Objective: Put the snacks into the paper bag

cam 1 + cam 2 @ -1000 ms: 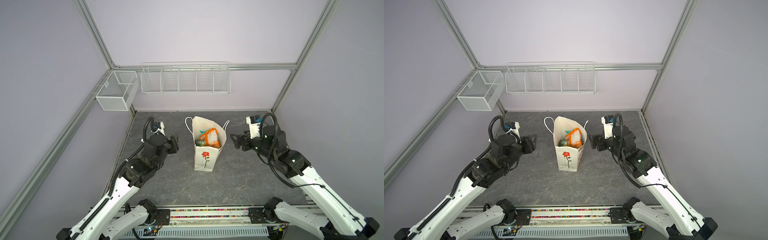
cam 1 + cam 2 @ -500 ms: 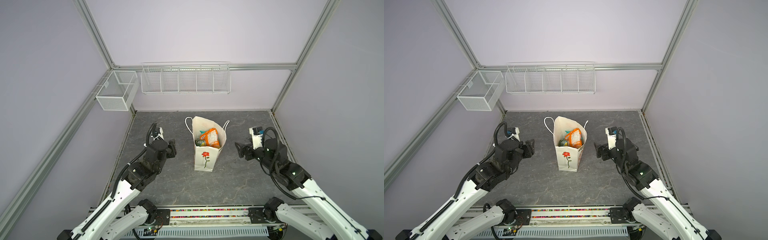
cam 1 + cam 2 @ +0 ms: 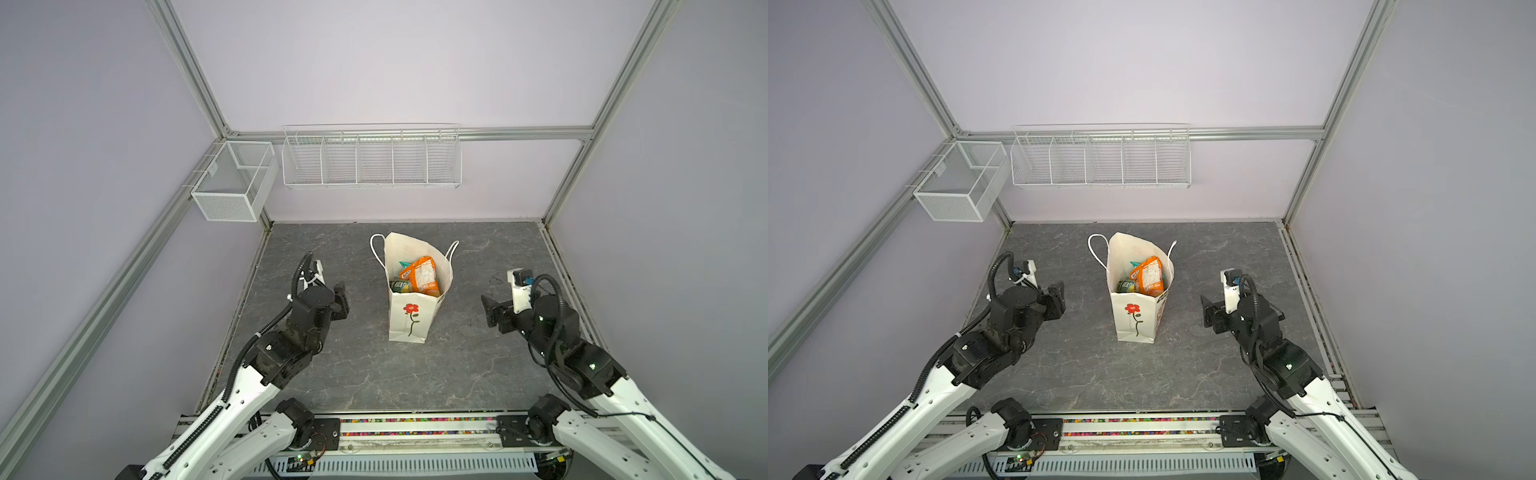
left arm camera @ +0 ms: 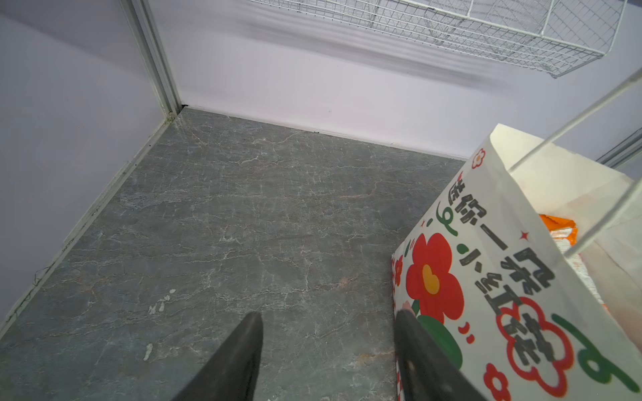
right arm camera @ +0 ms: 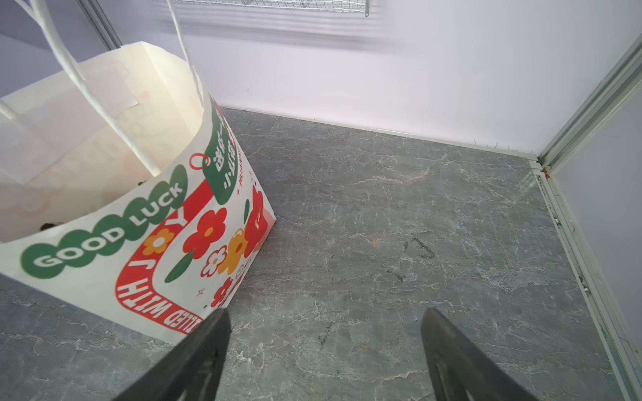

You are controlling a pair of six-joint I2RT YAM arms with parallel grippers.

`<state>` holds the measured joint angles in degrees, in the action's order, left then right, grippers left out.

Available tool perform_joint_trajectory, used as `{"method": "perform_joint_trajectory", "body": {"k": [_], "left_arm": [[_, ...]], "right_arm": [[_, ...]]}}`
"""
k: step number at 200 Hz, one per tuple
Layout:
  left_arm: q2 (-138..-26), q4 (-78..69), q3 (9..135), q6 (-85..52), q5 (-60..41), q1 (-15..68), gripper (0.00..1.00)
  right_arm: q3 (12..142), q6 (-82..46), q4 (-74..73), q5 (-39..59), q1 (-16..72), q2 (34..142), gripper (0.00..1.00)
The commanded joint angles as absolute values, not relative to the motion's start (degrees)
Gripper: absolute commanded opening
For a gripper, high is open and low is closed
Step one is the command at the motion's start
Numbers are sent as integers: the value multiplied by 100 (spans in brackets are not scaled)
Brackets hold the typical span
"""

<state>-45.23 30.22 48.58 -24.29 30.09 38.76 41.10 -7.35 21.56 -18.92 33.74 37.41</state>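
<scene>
Standing upright with its mouth open, the tall white paper carrier bag with a printed red flower (image 3: 409, 322) occupies the middle of the dark grey marbled tabletop (image 3: 478, 374). Inside it show an orange glossy snack packet (image 3: 422, 276), a green packet (image 3: 400, 286) beside it and the edge of a teal packet (image 3: 404, 264). The left gripper (image 4: 329, 314) and the right gripper (image 5: 326, 310) flank the bag, both clear of it, fingers spread, holding nothing. A white wire basket (image 3: 371, 160) and a white mesh box (image 3: 232, 183) hang on the walls behind.
</scene>
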Motion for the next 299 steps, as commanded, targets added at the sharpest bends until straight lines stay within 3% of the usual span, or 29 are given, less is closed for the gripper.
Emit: {"method": "perform_joint_trajectory", "body": {"k": [1,201,299], "left_arm": [[-4373,2900,4749,-2300,3250,3885,61],[-3834,2250,3602,-1669,4549,3885,61],[-3684,1974,3194,-1421,4949,3885,61]], "right_arm": [[3978,-565,2099,-2100,3343,3609,89],[3015,-659,2323,-3326,3339,2955,89],[2333,-589,1934,-3461,3333,2541,89]]}}
